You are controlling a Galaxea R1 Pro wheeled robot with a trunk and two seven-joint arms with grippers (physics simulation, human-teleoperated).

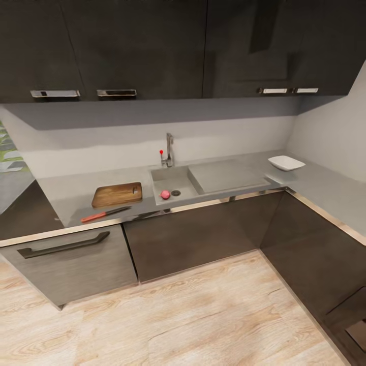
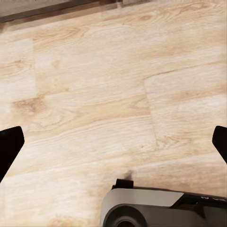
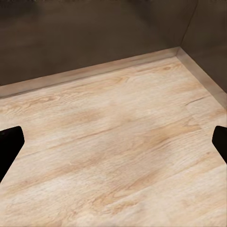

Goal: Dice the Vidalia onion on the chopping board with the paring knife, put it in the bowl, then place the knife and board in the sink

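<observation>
The sink [image 1: 168,179] contains one onion [image 1: 164,194]; one bowl [image 1: 286,162], contents indiscernible, one chopping board [image 1: 117,194] and one paring knife [image 1: 105,214] occupy the table [image 1: 66,190]; both jaws stand released.

The onion [image 1: 164,194] in the sink [image 1: 173,179] was a small pinkish blob, too small to tell skin or shape, its underside hidden against the basin floor. The paring knife [image 1: 105,213] blade blurred into the grey counter [image 1: 71,195]; its edge was not resolvable. The handle hole of the chopping board [image 1: 117,194] was barely legible. The bowl [image 1: 286,162] inside was hidden by its near rim. The counter ran off the right edge of the head view.

Left hand [image 2: 113,142]: fingers [image 2: 9,146] cut off by both side edges, only dark tips in frame. Right hand [image 3: 113,142]: likewise, fingers [image 3: 10,142] clipped at the edges. A grey robot part [image 2: 156,208] was cut by the bottom edge, identity unclear.
</observation>
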